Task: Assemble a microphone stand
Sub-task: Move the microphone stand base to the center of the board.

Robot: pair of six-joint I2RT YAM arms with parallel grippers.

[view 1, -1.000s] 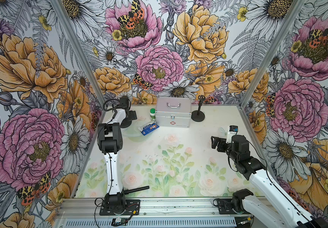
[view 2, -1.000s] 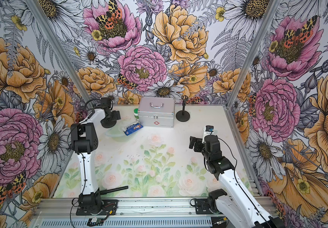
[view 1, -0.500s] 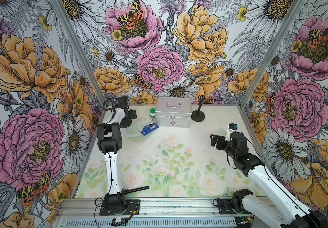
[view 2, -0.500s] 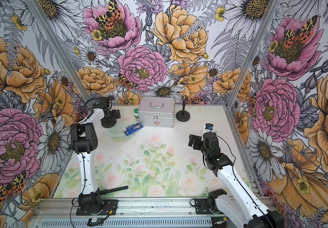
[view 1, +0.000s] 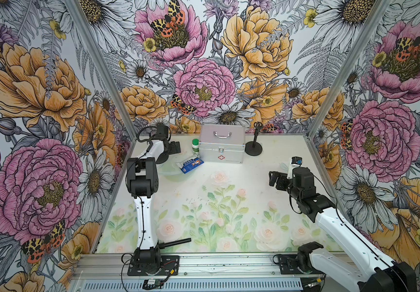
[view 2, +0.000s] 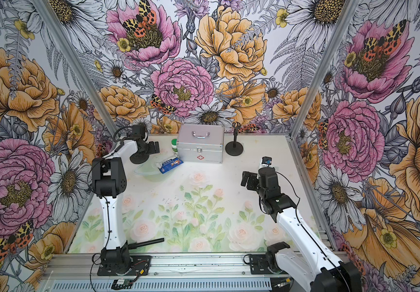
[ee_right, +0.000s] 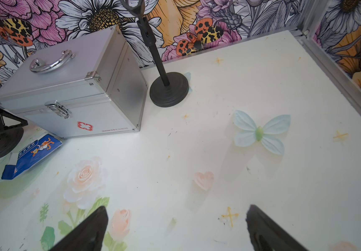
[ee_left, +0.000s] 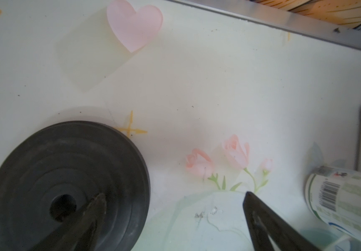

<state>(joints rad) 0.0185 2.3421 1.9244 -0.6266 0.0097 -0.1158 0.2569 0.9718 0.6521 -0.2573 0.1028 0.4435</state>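
A black round stand base (ee_left: 44, 163) with a centre hole lies flat at the back left, partly under my left arm in both top views (view 1: 163, 159) (view 2: 139, 159). My left gripper (ee_left: 174, 195) (view 1: 174, 147) hovers open over it. One finger (ee_left: 97, 204) is above the disc near the hole, and its partner is past the rim. A loose black rod (view 1: 176, 243) (view 2: 148, 243) lies at the front by the left arm's foot. A second stand (ee_right: 168, 93) (view 1: 253, 149) stands upright, pole in its base, right of the case. My right gripper (ee_right: 177, 208) (view 1: 274, 178) is open and holds nothing at mid right.
A silver first-aid case (view 1: 221, 149) (ee_right: 70, 91) stands at the back middle. Left of it is a green-capped bottle (view 1: 195, 146) (ee_left: 345, 202). A blue packet (view 1: 190, 164) rests on the table top beside the base. Metal frame rails edge the table.
My right arm has shifted a little toward the back of the table. The left arm has shifted a little to the right; the objects have not moved.
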